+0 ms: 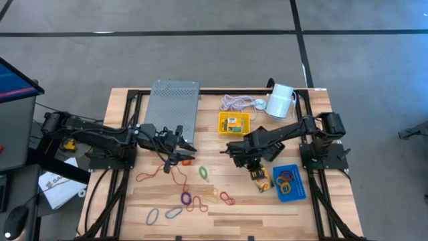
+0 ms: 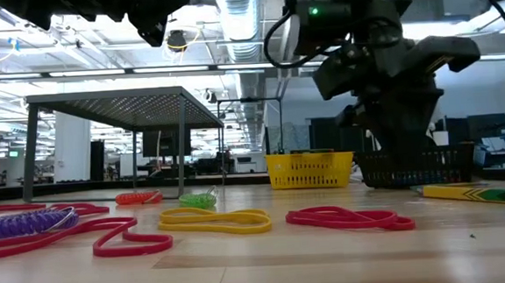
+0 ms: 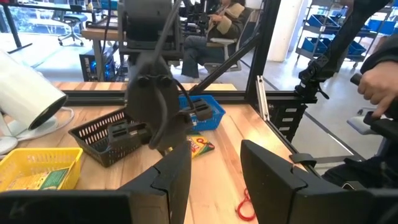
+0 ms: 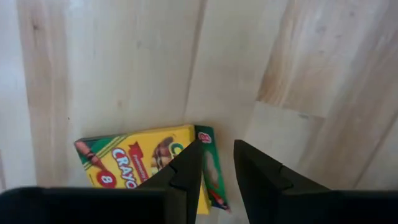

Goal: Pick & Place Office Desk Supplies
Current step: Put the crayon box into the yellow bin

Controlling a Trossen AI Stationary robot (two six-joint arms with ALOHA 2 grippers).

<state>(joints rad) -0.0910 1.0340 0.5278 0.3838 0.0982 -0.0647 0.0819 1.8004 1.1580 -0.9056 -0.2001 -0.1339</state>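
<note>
Left hand (image 1: 185, 151) hovers spread and empty left of the crayon box (image 1: 261, 179), above loose rubber bands (image 1: 189, 198) awaiting sorting, while right hand (image 1: 253, 167) hangs just over that box, fingers slightly parted, likely lining up a grasp toward the blue tray (image 1: 291, 182).

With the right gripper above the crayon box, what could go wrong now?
1. The right gripper hangs over one end of the crayon box, not its middle; its open fingers may catch only a corner, so the box could twist or slip.
2. The black mesh tray sits close beside the right arm; a swing might knock it.
3. The left gripper hovers open near the rubber bands; a loop could snag.
</note>
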